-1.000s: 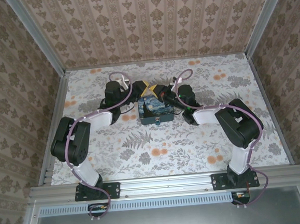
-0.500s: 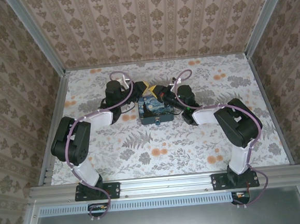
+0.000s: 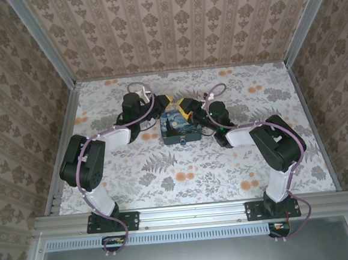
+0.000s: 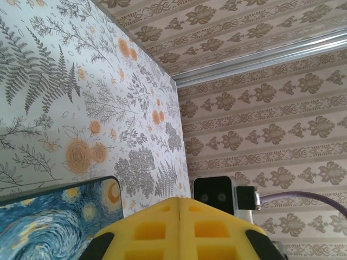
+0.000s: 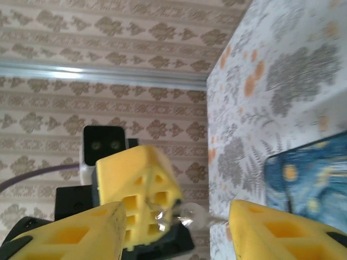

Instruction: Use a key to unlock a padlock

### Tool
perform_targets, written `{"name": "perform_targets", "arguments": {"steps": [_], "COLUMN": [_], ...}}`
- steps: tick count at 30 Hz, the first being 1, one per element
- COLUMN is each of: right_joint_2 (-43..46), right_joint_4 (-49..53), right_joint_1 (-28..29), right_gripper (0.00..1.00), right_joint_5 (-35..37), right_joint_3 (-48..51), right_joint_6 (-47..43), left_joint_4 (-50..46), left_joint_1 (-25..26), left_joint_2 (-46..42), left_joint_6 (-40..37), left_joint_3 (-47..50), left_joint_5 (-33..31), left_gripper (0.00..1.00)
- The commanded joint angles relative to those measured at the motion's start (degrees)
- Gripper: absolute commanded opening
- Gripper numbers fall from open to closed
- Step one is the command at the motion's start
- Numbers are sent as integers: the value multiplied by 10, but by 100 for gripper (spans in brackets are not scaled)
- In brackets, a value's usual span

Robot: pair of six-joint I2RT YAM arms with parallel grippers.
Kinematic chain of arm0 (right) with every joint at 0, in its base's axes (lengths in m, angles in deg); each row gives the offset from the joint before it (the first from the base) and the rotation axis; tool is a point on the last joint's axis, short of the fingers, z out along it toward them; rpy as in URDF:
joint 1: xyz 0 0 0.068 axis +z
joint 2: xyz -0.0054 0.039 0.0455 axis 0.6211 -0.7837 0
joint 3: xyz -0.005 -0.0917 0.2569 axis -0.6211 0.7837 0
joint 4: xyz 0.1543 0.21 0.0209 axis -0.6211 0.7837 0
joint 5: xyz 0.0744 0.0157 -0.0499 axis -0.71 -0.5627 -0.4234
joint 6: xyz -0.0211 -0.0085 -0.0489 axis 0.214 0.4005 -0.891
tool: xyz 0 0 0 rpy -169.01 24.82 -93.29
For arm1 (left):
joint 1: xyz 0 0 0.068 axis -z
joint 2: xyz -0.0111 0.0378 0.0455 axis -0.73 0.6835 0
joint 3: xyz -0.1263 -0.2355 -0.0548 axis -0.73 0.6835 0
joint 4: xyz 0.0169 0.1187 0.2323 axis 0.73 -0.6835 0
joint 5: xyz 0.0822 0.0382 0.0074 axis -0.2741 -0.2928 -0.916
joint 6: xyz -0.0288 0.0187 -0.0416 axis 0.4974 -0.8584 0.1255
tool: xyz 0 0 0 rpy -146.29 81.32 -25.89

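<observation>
Overhead, detail blurs; from the right wrist, left gripper (image 5: 156,212) pinches the key (image 5: 190,219), right gripper (image 5: 178,209) stands open.

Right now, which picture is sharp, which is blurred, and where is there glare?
Top view: sharp and evenly lit. Left wrist view: also crisp, down to the pattern on the table. Right wrist view: blurred throughout, with glare on the metal rail.

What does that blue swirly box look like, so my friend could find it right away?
Start at the flowery table. Where the left arm and the right arm reach toward each other, near the table's middle, lies a flat box. It is the only deep-blue thing there, painted with yellow swirls.
</observation>
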Motion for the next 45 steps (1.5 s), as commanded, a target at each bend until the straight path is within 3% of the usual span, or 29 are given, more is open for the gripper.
{"name": "perform_targets", "arguments": {"steps": [1,6,13,24,45], "right_joint_2": [33,42,4,-30,-47], "right_joint_4": [-8,-6,-102,-141,-163], "right_joint_1": [-26,-48,-52,-26,-8], "right_gripper": [55,55,55,49,36], "right_joint_5": [-4,-43,-124,-118,-100], "right_joint_3": [24,11,-40,-73,-38], "right_joint_6": [-19,-69,-99,-84,-77], "left_joint_4": [-26,-42,-45,-20,-7], "left_joint_1": [-11,-15,-13,-2,-2], "left_joint_2": [-7,0,-3,-5,-7], "left_joint_6": [-56,-100,-119,-86,-62], "left_joint_3": [-28,-54,-72,-69,-67], "left_joint_5": [32,95,134,119,81], "left_gripper": [0,0,0,0,0]}}
